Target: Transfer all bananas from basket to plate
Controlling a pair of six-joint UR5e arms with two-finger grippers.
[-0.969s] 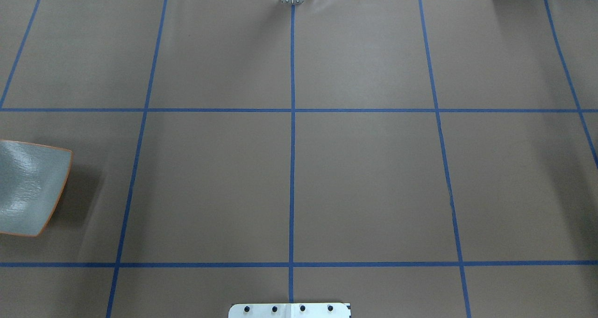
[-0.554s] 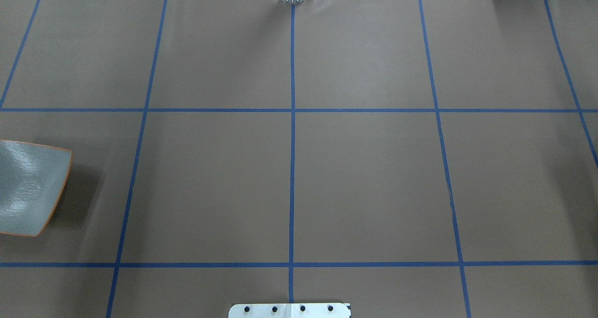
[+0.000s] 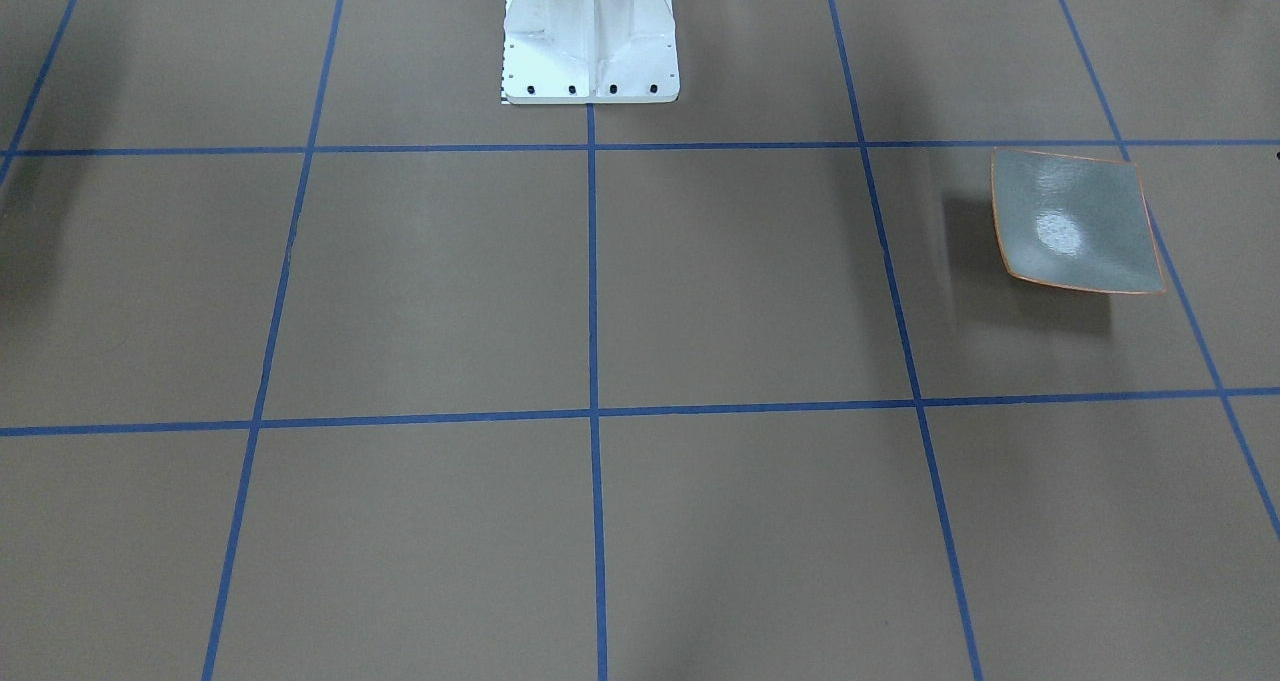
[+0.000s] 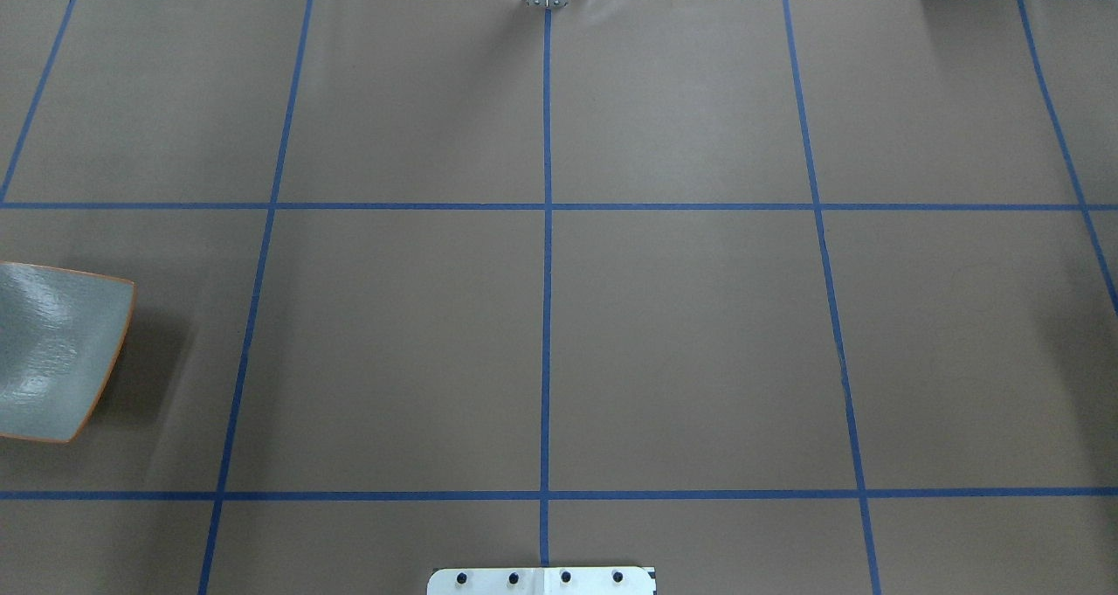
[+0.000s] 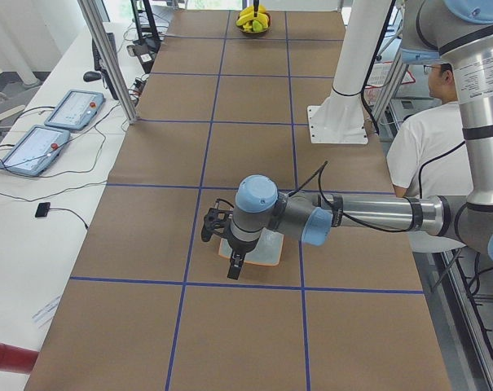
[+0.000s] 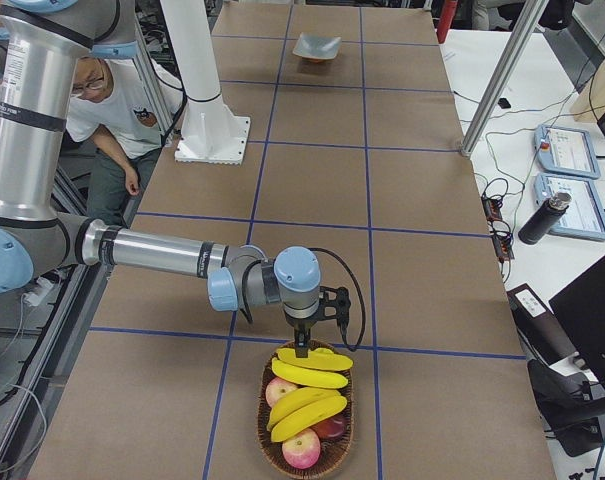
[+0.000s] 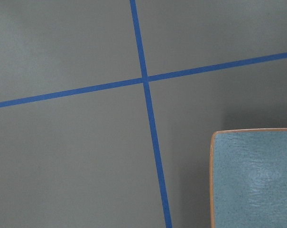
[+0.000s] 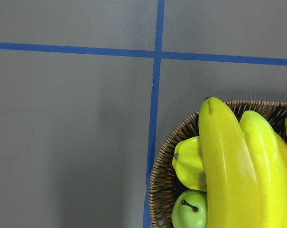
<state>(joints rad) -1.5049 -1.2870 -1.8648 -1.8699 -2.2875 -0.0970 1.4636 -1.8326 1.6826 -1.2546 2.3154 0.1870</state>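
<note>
Bananas (image 6: 309, 376), about four, bright yellow and glossy, lie stacked lengthwise across a round wicker basket (image 8: 165, 159) at the end of the table (image 4: 681, 342) on the robot's right, outside the overhead and front-facing views. Beneath and beside them in the basket sit red apples (image 6: 302, 447), and the right wrist view adds a green apple (image 8: 189, 214) and a smaller yellow fruit (image 8: 189, 164) against the near rim. The right gripper (image 6: 302, 346) hangs vertically over the far end of the basket, its tip at the uppermost banana; whether it touches cannot be judged, but its fingers are parted. The plate (image 3: 1075, 221), square, grey-green with an orange-brown rim, rests flat on the brown cover well apart from the basket, toward the table's opposite end on the robot's left, partly cut by the overhead view's left edge. The left gripper (image 5: 235, 267) points downward just over the plate's edge; its fingers are likewise parted. Blue tape lines (image 4: 547, 315) divide the cover into a grid, and one crossing lies just beside the plate's corner in the left wrist view. The white robot pedestal (image 3: 590, 41) stands at mid-table, with a seated person (image 5: 429, 142) behind it.
</note>
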